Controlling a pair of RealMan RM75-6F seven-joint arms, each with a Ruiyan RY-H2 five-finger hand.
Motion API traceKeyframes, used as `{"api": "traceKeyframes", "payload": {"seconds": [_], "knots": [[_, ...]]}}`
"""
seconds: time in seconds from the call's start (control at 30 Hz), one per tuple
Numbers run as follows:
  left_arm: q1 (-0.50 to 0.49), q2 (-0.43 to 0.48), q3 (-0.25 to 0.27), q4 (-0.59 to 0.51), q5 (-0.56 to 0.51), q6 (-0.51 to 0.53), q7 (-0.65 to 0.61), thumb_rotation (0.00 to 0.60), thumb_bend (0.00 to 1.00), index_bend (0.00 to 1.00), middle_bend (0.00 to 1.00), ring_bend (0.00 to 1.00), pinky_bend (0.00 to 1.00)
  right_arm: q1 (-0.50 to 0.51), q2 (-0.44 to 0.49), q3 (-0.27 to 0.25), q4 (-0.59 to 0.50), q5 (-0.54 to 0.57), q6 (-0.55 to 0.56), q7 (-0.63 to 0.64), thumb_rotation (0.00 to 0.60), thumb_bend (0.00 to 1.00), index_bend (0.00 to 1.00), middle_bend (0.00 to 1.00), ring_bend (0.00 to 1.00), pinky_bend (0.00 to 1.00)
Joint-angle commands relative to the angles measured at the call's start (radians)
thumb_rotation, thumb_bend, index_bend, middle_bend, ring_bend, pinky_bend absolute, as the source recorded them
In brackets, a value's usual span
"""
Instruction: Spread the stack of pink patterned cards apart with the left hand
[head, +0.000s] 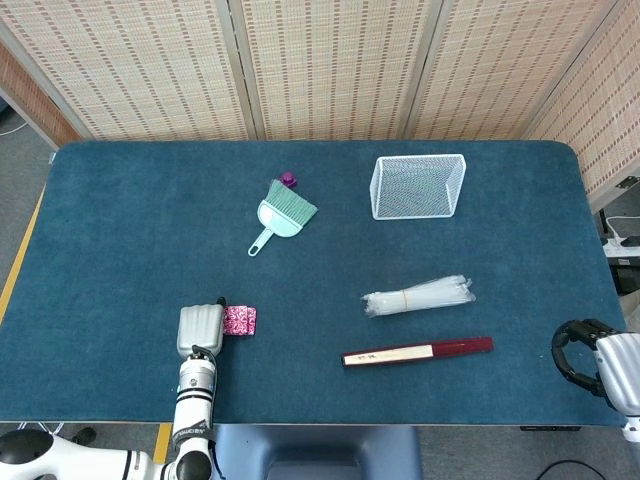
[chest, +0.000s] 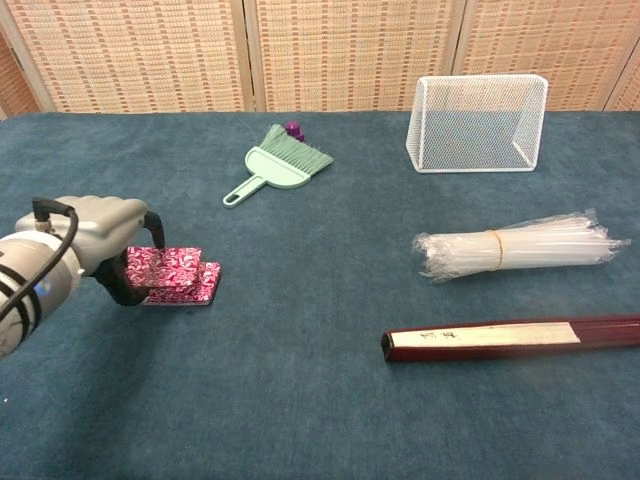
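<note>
The pink patterned cards (chest: 176, 275) lie on the blue table near its front left, fanned into a short step with the upper cards shifted left; in the head view the cards (head: 239, 320) show as a small pink patch. My left hand (chest: 95, 232) sits at their left end, fingers curled down, dark fingertips touching the top cards; seen from above, the left hand (head: 200, 328) hides the cards' left part. My right hand (head: 590, 358) hangs at the table's front right corner, fingers curled with nothing in them.
A mint hand brush (chest: 280, 165) with a purple object behind it lies mid-table. A white wire basket (chest: 478, 122) stands at the back right. A clear plastic-wrapped bundle (chest: 515, 246) and a dark red closed fan (chest: 510, 338) lie right of centre.
</note>
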Motion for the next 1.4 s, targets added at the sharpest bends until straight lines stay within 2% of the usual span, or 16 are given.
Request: {"api": "traceKeyframes", "payload": {"seconds": [0.03,0.17,0.33,0.47,0.63,0.77,0.87,1.0,1.2,1.4], "knots": [[0.032,0.074,0.041,-0.038,0.041,0.006,-0.019,0.600,0.35,0.45,1.00,1.00,1.00,0.000,0.001,0.000,-0.001,0.001,-0.001,0.001,0.600,0.46,0.65,0.58,0.52,0.80],[0.056,0.148,0.055,-0.014,0.060,-0.040,-0.069,0.600,0.36,0.46,1.00,1.00,1.00,0.000,-0.001,0.001,-0.002,0.002,-0.001,-0.003,0.600,0.46,0.65,0.58,0.52,0.80],[0.059,0.218,0.052,0.089,0.057,-0.181,-0.148,0.600,0.36,0.47,1.00,1.00,1.00,0.002,-0.003,-0.002,-0.005,0.000,-0.008,-0.015,0.600,0.46,0.65,0.58,0.52,0.80],[0.062,0.235,0.055,0.156,0.034,-0.253,-0.182,0.600,0.36,0.47,1.00,1.00,1.00,0.003,-0.003,-0.001,-0.007,0.003,-0.011,-0.018,0.600,0.46,0.65,0.58,0.52,0.80],[0.071,0.225,0.068,0.234,0.035,-0.285,-0.217,0.600,0.35,0.44,1.00,1.00,1.00,0.002,-0.002,0.000,-0.007,0.005,-0.008,-0.015,0.600,0.46,0.65,0.58,0.52,0.80],[0.076,0.215,0.074,0.264,0.043,-0.289,-0.228,0.600,0.35,0.33,1.00,1.00,1.00,0.002,-0.002,0.000,-0.007,0.004,-0.008,-0.014,0.600,0.46,0.65,0.58,0.52,0.80],[0.080,0.207,0.078,0.270,0.050,-0.286,-0.234,0.600,0.35,0.23,1.00,1.00,1.00,0.003,-0.002,0.000,-0.007,0.005,-0.010,-0.014,0.600,0.46,0.65,0.58,0.52,0.80],[0.082,0.201,0.080,0.269,0.050,-0.287,-0.234,0.600,0.35,0.17,1.00,1.00,1.00,0.003,-0.001,-0.001,-0.007,0.004,-0.009,-0.015,0.600,0.46,0.65,0.58,0.52,0.80],[0.082,0.193,0.080,0.269,0.042,-0.287,-0.223,0.600,0.35,0.14,1.00,1.00,1.00,0.002,0.000,0.000,-0.006,0.005,-0.007,-0.011,0.600,0.46,0.65,0.58,0.52,0.80],[0.083,0.214,0.085,0.148,0.099,-0.248,-0.221,0.600,0.35,0.16,1.00,1.00,1.00,0.004,-0.001,0.001,-0.006,0.007,-0.011,-0.012,0.600,0.46,0.65,0.58,0.52,0.80]]}}
